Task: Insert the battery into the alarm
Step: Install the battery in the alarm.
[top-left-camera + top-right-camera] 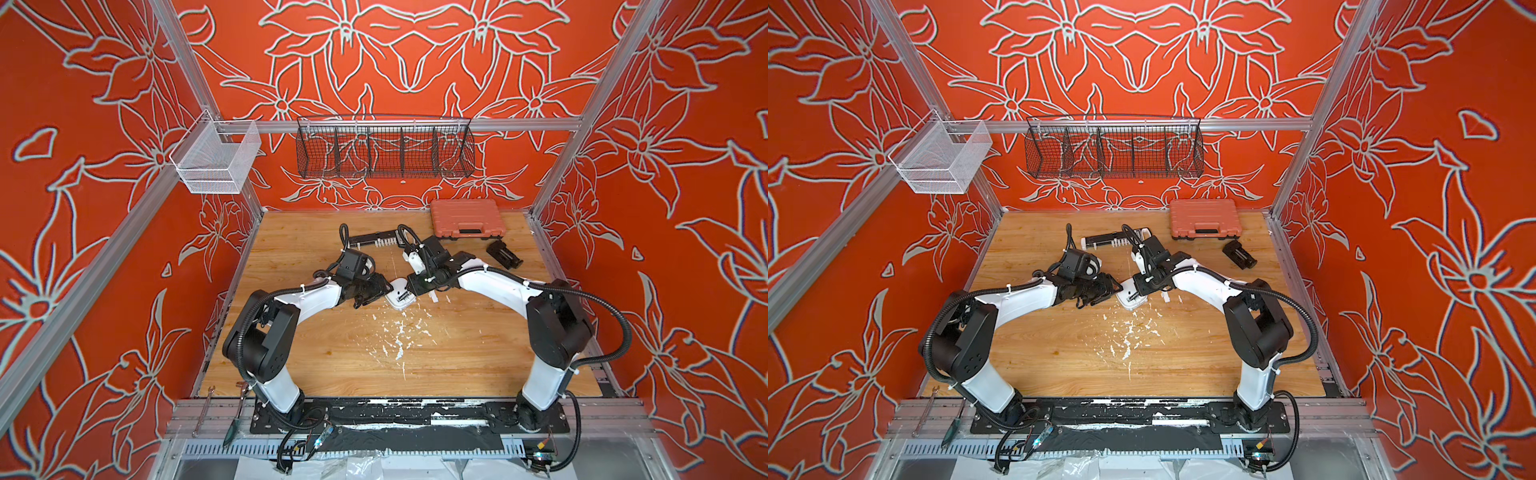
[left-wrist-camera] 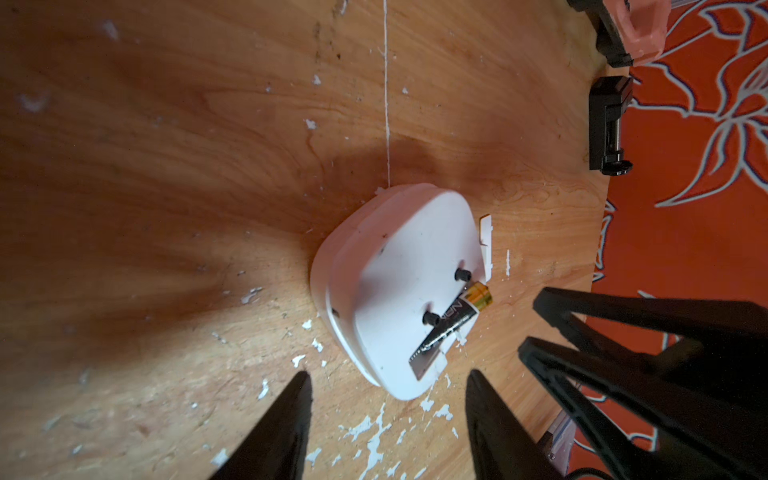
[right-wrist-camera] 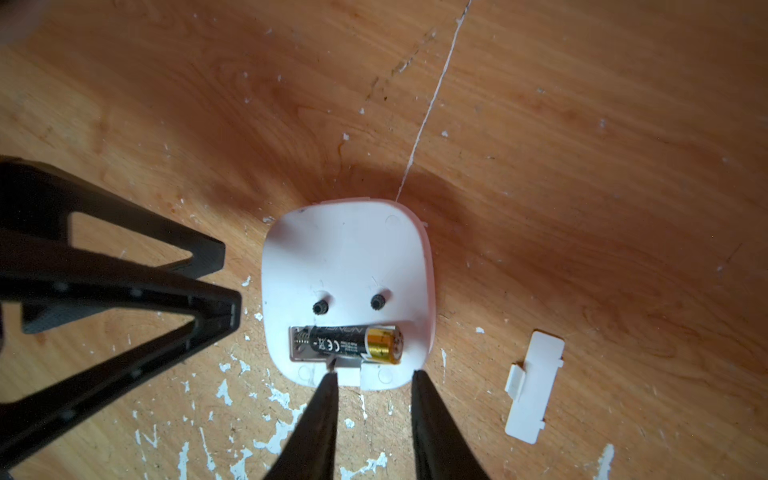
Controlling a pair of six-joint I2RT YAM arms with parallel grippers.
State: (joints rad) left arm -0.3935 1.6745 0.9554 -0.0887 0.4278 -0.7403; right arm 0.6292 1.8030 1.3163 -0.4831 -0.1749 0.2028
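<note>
Right wrist view: the battery (image 3: 353, 343) sits in the alarm (image 3: 349, 257) just past the right end effector (image 3: 375, 374), fingers apart.

The desk (image 3: 582, 124) is wood with a visible grain, scuffed and flecked with rough white chips. The alarm (image 3: 349, 257) is smooth, matt white plastic, and so is the loose battery cover (image 3: 536, 382). The battery (image 3: 340, 341) has a glossy black wrap and a shiny gold metallic end. The right gripper (image 3: 374, 375) and the left gripper (image 2: 389, 373) look like matt black plastic. The orange case (image 1: 465, 218) is ribbed plastic.
</note>
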